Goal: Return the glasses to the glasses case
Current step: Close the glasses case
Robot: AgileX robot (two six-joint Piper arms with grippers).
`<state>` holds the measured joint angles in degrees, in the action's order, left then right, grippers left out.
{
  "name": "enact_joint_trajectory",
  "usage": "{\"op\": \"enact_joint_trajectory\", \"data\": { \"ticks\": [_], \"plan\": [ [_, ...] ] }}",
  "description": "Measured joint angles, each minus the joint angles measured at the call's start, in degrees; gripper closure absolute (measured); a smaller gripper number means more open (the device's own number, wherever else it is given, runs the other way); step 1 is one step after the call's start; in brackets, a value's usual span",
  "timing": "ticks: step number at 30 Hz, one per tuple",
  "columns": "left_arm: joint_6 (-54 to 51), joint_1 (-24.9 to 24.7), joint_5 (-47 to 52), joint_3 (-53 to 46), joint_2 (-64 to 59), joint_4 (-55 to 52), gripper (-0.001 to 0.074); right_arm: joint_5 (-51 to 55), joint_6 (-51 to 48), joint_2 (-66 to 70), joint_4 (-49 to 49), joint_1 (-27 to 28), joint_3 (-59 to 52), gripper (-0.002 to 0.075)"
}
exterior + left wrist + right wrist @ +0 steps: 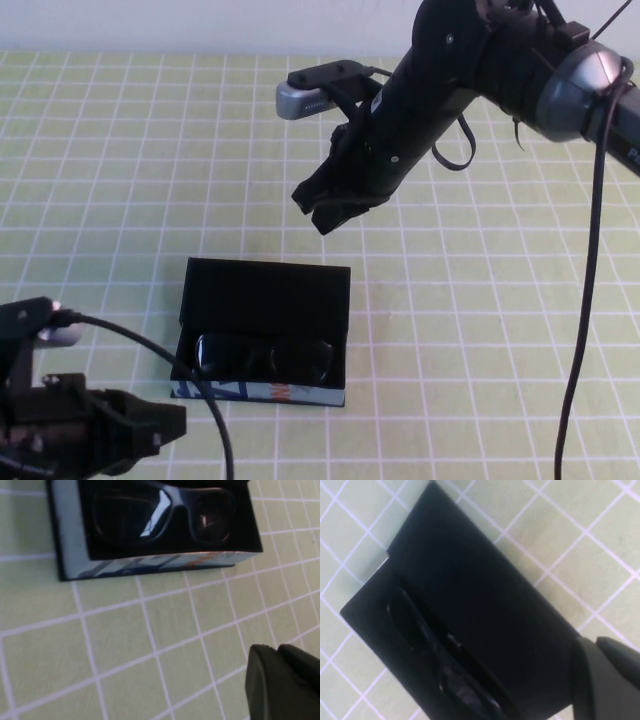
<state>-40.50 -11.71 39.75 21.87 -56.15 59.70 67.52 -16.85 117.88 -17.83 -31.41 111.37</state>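
Note:
The black glasses case (265, 295) lies open on the checked mat, its flat lid leaning back. The black glasses (265, 358) lie inside it, behind the blue-grey front edge (260, 391). The case (70, 535) and glasses (160, 515) also show in the left wrist view, and the case (470, 610) with the glasses (435, 655) in the right wrist view. My right gripper (327, 207) hangs shut and empty above and behind the case. My left gripper (165, 425) is shut and empty, low at the front left beside the case.
The green checked mat (480, 330) covers the table. A black cable (585, 300) hangs from the right arm on the right side. Another cable (195, 390) loops from the left arm just left of the case.

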Motion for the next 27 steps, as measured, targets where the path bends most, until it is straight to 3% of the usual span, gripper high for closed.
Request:
{"op": "enact_joint_trajectory", "data": {
  "ticks": [8, 13, 27],
  "plan": [
    [-27.57, -5.86, -4.35, 0.1, -17.95, 23.11, 0.0739, 2.76, 0.6, 3.99, -0.71, 0.93, 6.21, 0.0737],
    [-39.98, -6.15, -5.05, 0.24, -25.74, 33.55, 0.0739, 2.97, 1.93, 9.86, -1.12, 0.93, 13.92, 0.0737],
    [-48.82, -6.37, -5.45, 1.17, -33.64, 38.36, 0.0739, 3.09, 3.48, 18.61, -1.94, 1.06, 17.45, 0.0737]
  ]
}}
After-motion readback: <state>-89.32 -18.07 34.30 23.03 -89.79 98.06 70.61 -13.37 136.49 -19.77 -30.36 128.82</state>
